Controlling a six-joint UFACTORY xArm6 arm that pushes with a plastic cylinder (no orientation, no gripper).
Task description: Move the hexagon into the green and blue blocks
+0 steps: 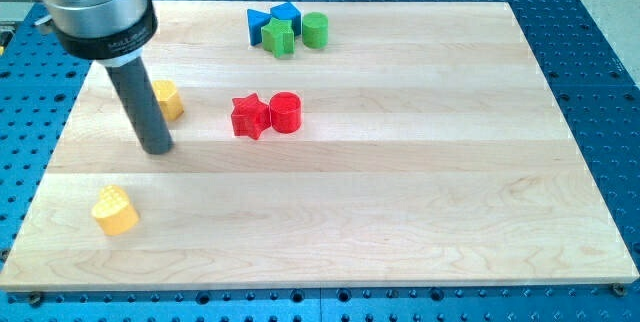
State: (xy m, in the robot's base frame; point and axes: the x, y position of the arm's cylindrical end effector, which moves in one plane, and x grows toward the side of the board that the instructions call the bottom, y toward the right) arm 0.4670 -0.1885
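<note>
My tip (157, 147) rests on the wooden board (420, 192) at the view's left. A yellow hexagon block (168, 99) sits just above and right of it, partly hidden behind the rod. At the view's top is a tight cluster: a blue triangle (258, 24), a blue block (287, 15), a green star (279, 37) and a green cylinder (315, 30). The cluster lies far up and right of the tip.
A red star (250, 116) and a red cylinder (285, 113) sit side by side near the board's middle. A yellow heart-shaped block (115, 210) lies at the lower left, below the tip. A blue perforated table (590, 52) surrounds the board.
</note>
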